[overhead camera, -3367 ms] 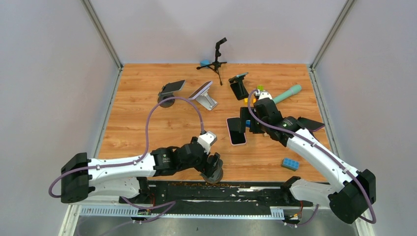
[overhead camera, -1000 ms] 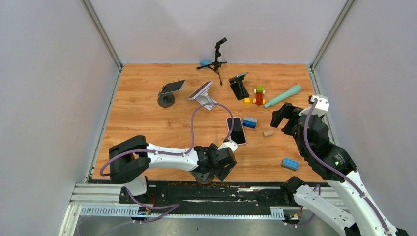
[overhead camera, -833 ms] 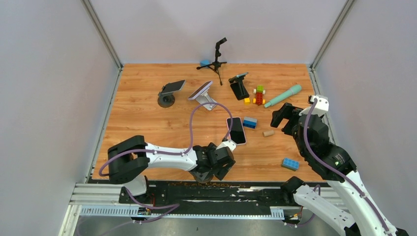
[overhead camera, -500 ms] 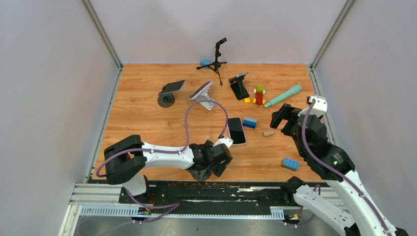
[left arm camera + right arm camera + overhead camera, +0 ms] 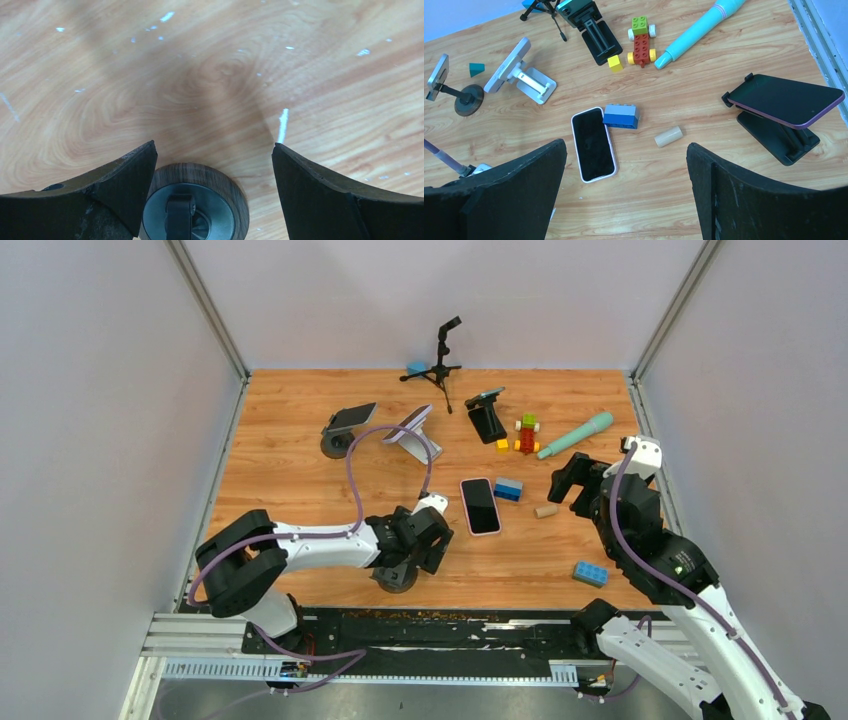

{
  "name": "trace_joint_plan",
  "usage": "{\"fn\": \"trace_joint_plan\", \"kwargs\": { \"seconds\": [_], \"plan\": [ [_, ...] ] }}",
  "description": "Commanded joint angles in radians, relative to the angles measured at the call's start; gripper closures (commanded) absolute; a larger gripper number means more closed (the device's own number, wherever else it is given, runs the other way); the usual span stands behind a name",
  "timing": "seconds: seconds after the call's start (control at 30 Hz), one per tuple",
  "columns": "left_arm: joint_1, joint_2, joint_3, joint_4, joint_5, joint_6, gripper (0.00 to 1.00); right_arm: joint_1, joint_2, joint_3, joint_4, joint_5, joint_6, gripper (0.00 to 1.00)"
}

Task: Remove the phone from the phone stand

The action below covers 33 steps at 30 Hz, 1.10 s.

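A dark-screened phone with a pale rim lies flat on the wooden table; it also shows in the right wrist view. My right gripper hangs open and empty above the table to its right. A second phone rests on a black stand at the far right, hidden under my right arm in the top view. My left gripper is open low over a round wood-rimmed stand base, which sits between the jaws by the left finger; the base also shows in the top view.
At the back stand a round-base stand with a phone, a white stand with a phone, a black stand with a teal phone and a small tripod. A blue brick, cork, toy car, teal marker and another blue brick lie around.
My right gripper has drawn back from the flat phone to the right and risen. My left gripper has come down, and the round base has shifted left along the near edge.
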Motion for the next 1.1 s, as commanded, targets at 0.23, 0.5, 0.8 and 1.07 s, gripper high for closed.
{"fn": "trace_joint_plan", "kwargs": {
  "seconds": [0.23,0.5,0.8,1.07],
  "plan": [
    [0.121,0.016,-0.019,-0.238,-0.209,-0.002,0.07,-0.002,0.017,0.001,0.017,0.006,-0.007,0.09],
    [0.262,-0.016,-0.053,-0.207,-0.155,-0.007,0.06,-0.002,0.022,-0.006,0.025,0.000,-0.010,0.09],
    [0.412,-0.039,-0.088,-0.178,-0.097,-0.059,0.04,-0.002,0.025,-0.012,0.030,0.001,-0.019,0.09],
    [0.426,-0.047,-0.083,-0.105,0.018,-0.011,0.02,-0.002,0.022,-0.016,0.031,0.004,-0.027,0.09]
  ]
}}
